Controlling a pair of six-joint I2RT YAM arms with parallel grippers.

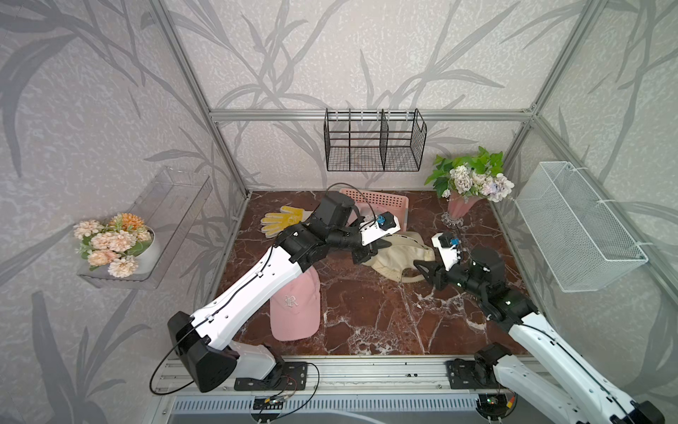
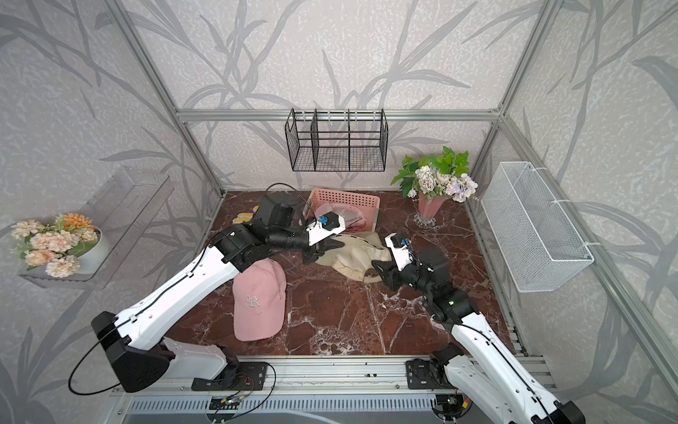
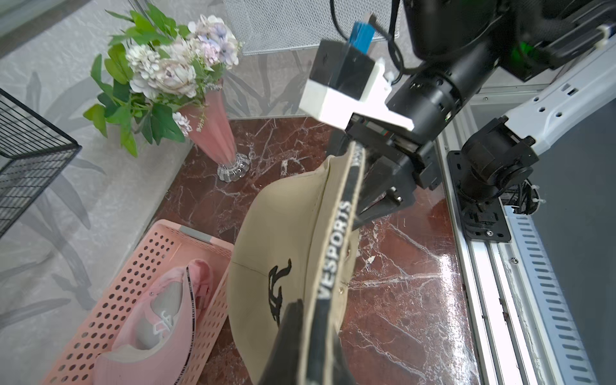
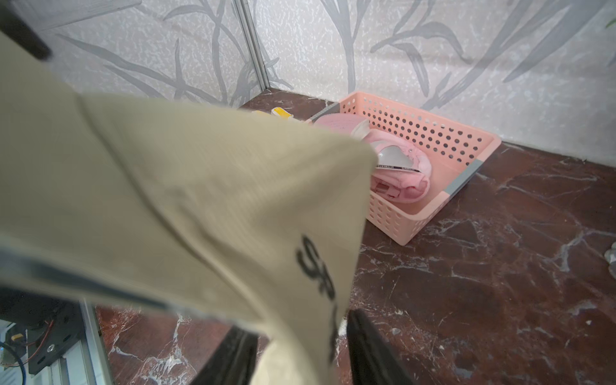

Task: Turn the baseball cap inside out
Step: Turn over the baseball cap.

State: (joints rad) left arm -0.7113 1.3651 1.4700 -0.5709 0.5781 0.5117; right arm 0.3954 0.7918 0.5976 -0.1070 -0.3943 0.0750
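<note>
beige baseball cap (image 1: 396,257) with black logo hangs crumpled, its lettered inner band (image 3: 336,246) stretched taut.

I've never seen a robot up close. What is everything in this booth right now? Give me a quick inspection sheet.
Surface: red marbled tabletop with white veins.
Job's things: beige cap stretched between both arms.
Clutter: pink cap lying on the table; second pink cap in the pink basket; yellow glove; flower vase.
Grippers: left gripper shut on the beige cap's inner band; right gripper open, cap cloth between its jaws.
Cables: black cable loop at the left arm's base; thin wires at the front rail.
Surroundings: black wire rack, white mesh basket, clear shelf with potted flowers; leaf-patterned walls.
</note>
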